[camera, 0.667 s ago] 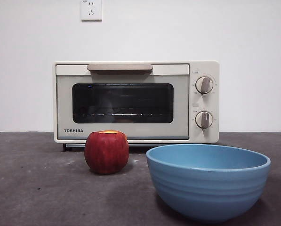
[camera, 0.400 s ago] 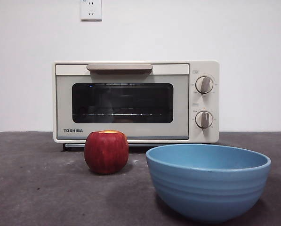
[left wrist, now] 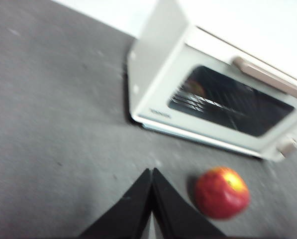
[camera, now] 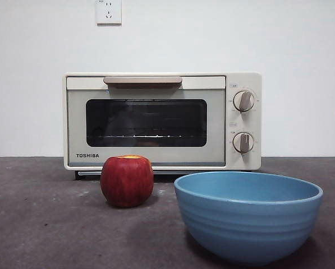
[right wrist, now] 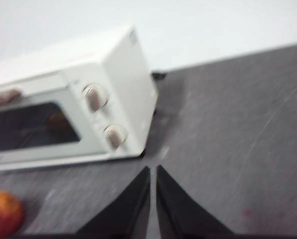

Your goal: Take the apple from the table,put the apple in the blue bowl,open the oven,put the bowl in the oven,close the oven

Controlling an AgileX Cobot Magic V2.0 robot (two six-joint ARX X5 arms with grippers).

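A plain white wall with a socket plate (camera: 109, 12) backs a dark grey, speckled worktop (camera: 38, 224). On it, the oven (camera: 161, 120) stands at the back with its door closed and the word TOSHIBA readable at the door's lower corner; the small marks around its two knobs are too fine to read. The apple (camera: 127, 180) sits on the worktop just in front of the oven door, untouched. Seen from the front, the blue bowl (camera: 248, 216) lies at about 4 o'clock from the apple, nearer the camera, apart from it and empty.

The left gripper (left wrist: 151, 175) hangs above the worktop with its jaws pressed together and nothing between them; in its wrist view the apple (left wrist: 222, 192) shows close at about 3 o'clock of the tips. The right gripper (right wrist: 152, 173) is likewise clenched and empty, and its view catches the apple (right wrist: 4, 213) only at the far edge, well apart. The left arm therefore looks the nearer for the pick, and its jaws would have to part first. The apple is round, so no long axis governs the approach.
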